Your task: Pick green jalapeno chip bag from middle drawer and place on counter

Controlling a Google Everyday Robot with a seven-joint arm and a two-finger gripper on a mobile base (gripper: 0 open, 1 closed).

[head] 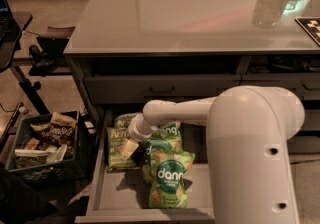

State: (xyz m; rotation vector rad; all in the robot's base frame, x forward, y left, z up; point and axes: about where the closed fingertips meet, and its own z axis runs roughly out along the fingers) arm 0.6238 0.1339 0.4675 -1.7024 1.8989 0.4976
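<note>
The green jalapeno chip bag (119, 144) lies flat at the left of the open middle drawer (117, 193), its "Kettle" lettering partly showing. My gripper (129, 149) reaches down from the white arm and sits right over the bag's right half. Brighter green "dang" bags (169, 180) lie to its right in the drawer. The glossy grey counter (190, 13) spreads above the drawers.
A black crate (42, 140) of snack bags stands on the floor left of the drawer. A closed drawer with a dark handle (162, 89) sits just above the open one. A chair base (30, 58) stands at far left. My arm's large white body (252, 163) covers the drawer's right side.
</note>
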